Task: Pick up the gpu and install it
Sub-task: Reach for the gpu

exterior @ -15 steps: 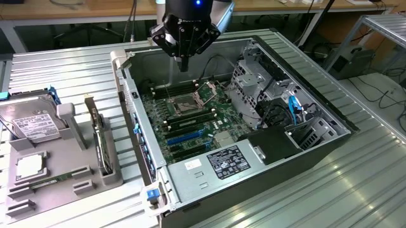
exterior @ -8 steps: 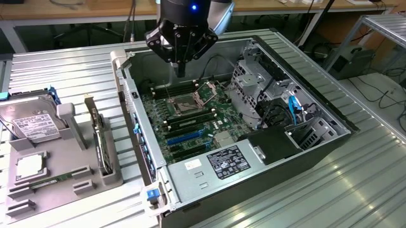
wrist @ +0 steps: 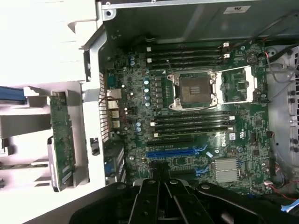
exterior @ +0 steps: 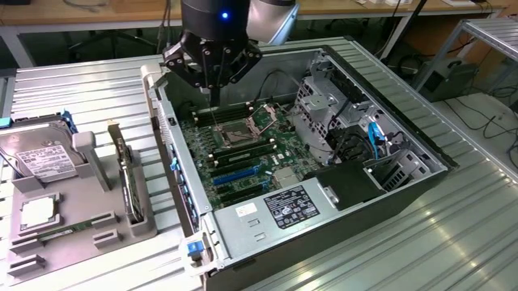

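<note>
The claw [exterior: 213, 90] hung over the open computer case [exterior: 389, 79], above the far end of the motherboard [exterior: 242, 163] and close to the bare CPU socket [exterior: 240, 130]. Its fingers were drawn together to a narrow tip, clenched on nothing. In the wrist view the claw [wrist: 161, 181] showed as dark bars meeting over the blue expansion slot [wrist: 175, 152], with the motherboard [wrist: 140, 93] and the socket [wrist: 194, 91] spread beneath it. The gpu [exterior: 130, 182] was well apart from the claw, outside the case, standing on its long edge in a slot of the grey holder [exterior: 81, 206] on the ribbed metal tabletop [exterior: 404, 254], just beside the case's side wall on the exterior view's left. In the wrist view the gpu [wrist: 60, 135] appeared as a green card with a pale bracket along one end. A silver hard drive [exterior: 36, 154] with a white label sat in the same holder, farther towards the exterior view's left.
</note>
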`<state>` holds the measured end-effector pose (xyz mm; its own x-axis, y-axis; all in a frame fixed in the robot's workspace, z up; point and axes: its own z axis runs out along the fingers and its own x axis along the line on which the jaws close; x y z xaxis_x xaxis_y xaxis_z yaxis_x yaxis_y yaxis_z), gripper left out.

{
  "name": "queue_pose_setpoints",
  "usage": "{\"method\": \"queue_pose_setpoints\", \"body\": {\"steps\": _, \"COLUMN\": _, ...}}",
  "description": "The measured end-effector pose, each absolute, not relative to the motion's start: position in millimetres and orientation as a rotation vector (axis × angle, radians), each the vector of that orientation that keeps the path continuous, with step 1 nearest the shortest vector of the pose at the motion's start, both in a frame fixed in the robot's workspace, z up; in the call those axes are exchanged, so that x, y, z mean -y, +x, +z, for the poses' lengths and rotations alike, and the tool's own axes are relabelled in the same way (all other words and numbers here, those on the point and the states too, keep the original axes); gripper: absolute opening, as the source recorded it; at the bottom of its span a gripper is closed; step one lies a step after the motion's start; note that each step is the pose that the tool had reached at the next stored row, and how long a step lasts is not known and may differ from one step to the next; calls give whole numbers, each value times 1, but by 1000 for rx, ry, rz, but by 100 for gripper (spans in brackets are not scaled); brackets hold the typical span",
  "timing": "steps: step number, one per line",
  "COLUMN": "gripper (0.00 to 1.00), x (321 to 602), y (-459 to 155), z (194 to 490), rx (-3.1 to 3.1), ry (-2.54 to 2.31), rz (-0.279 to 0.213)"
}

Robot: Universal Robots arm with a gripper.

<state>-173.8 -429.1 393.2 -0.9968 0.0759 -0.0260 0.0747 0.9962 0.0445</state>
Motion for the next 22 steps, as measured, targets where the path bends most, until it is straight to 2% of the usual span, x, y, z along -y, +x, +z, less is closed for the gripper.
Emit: {"method": "queue_pose_setpoints", "body": {"steps": 22, "gripper": 11, "x": 444, "y": -285, "z": 388, "rx": -3110, "ry": 117, "rz": 68}}
